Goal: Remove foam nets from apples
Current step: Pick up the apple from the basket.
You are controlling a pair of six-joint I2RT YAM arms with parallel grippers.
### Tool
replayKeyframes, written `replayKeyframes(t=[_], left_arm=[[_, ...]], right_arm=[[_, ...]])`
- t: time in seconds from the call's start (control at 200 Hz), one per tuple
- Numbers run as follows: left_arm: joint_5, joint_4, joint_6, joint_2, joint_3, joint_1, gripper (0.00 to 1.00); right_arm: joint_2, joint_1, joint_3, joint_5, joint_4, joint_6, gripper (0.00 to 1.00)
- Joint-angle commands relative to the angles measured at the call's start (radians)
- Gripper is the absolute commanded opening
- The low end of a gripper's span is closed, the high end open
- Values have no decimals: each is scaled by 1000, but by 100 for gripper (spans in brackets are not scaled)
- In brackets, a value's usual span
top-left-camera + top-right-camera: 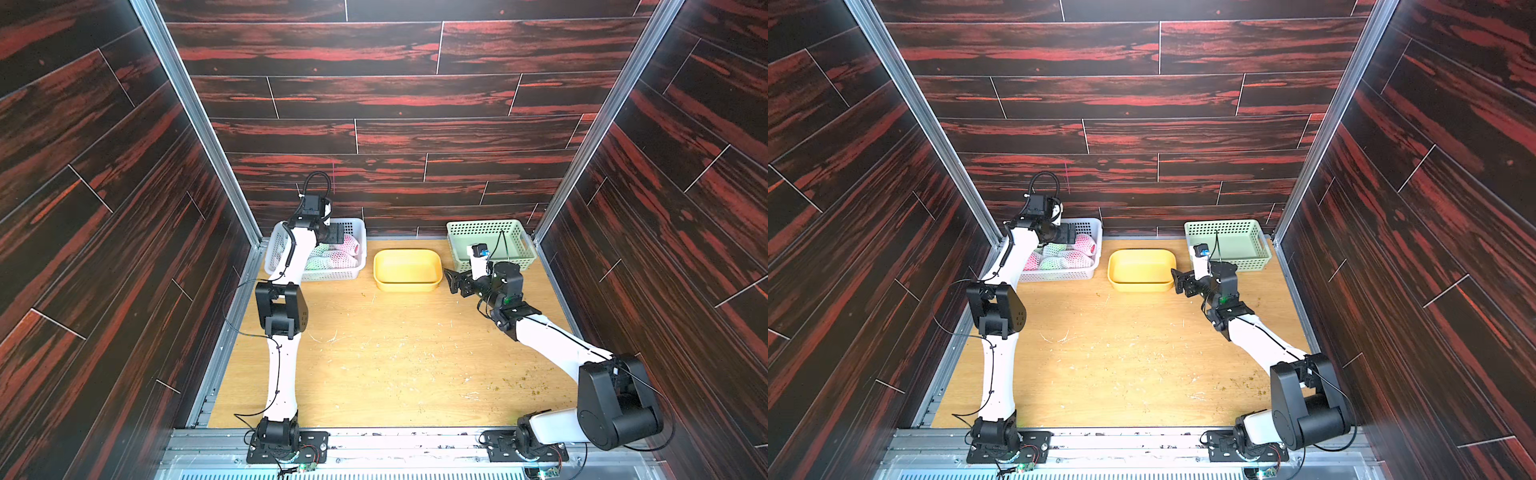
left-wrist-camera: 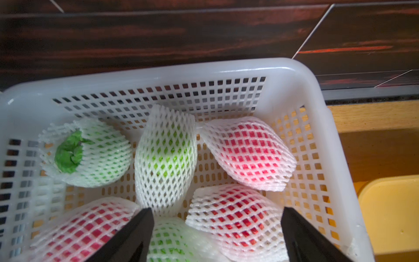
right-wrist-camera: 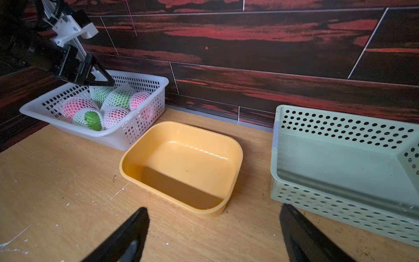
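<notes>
My left tool (image 2: pixel 216 210) hangs wide over the white basket (image 2: pixel 226 68), apples (image 2: pixel 248 152) all in foam nets (image 2: pixel 165 136); right tool (image 3: pixel 214 208) wide too, holding nothing, near the yellow tub (image 3: pixel 181 124).

Near tabletop (image 1: pixel 395 365): bare, wide passage.
White basket (image 2: pixel 226 70), far left: crowded with apples (image 2: pixel 68 154) in foam nets (image 2: pixel 247 152), only slim gaps.
Yellow tub (image 3: pixel 192 163), far middle: open inside.
Green basket (image 3: pixel 340 163), far right: open inside.
Back wall (image 1: pixel 395 137): just behind all three.
</notes>
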Motion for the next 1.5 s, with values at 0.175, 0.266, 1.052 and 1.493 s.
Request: replayKeyframes(t=[0.175,0.266,1.052,1.493], left_arm=[[-99,-5,-94,64,101,35,95],[-95,-15,-102,95,132,46,95],[-35,31,-115,269,250,74,90],[-95,51,-107,333,269,80,93]], right_arm=[[24,22,25,-23,4,1,94],[18,28,22,-29,5,4,94],[5,65,14,-60,12,9,94],[20,68,16,-89,21,0,94]])
